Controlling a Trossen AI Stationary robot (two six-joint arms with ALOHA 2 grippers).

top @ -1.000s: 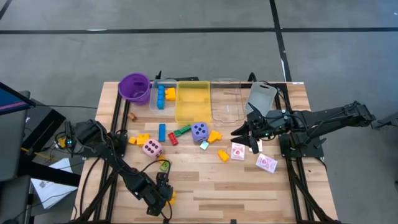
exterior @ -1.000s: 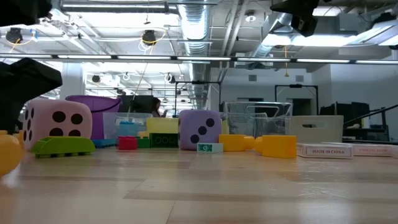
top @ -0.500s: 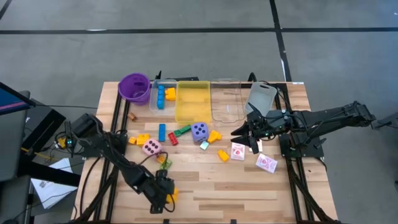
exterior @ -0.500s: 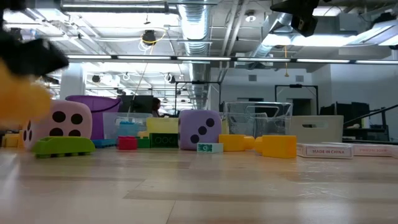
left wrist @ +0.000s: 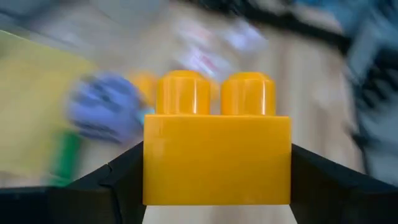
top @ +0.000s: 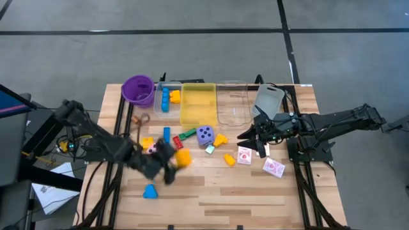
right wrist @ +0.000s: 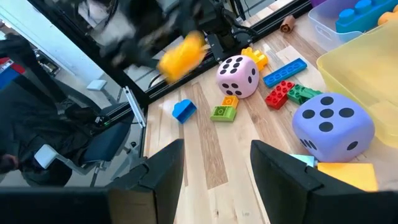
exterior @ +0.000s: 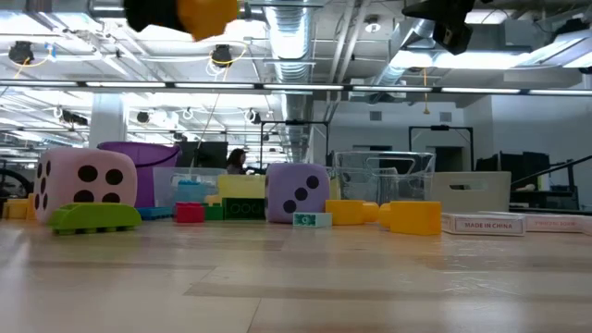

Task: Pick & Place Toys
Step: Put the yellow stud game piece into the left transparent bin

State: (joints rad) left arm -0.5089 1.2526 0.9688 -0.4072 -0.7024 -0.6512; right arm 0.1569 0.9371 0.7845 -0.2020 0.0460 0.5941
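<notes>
"MADE IN CHINA" is printed on the edge of a card box (exterior: 488, 224) lying on the worktop (top: 255, 191). The left jaws (left wrist: 216, 165) clamp a yellow two-stud block (left wrist: 216, 155) squarely between them, lifted above the worktop, at about 7 o'clock from the purple die (top: 204, 134). The right jaws (top: 257, 142), part open and holding nothing, hover at 3 o'clock from that die.

High view overhead, low view table-level, wrist views close; all share purple die (top: 205, 134) area

Industrial lab or workshop, exposed ceiling ducts (exterior: 305, 42), strip lights, concrete floor (top: 192, 51), workbench (top: 255, 191)
</notes>
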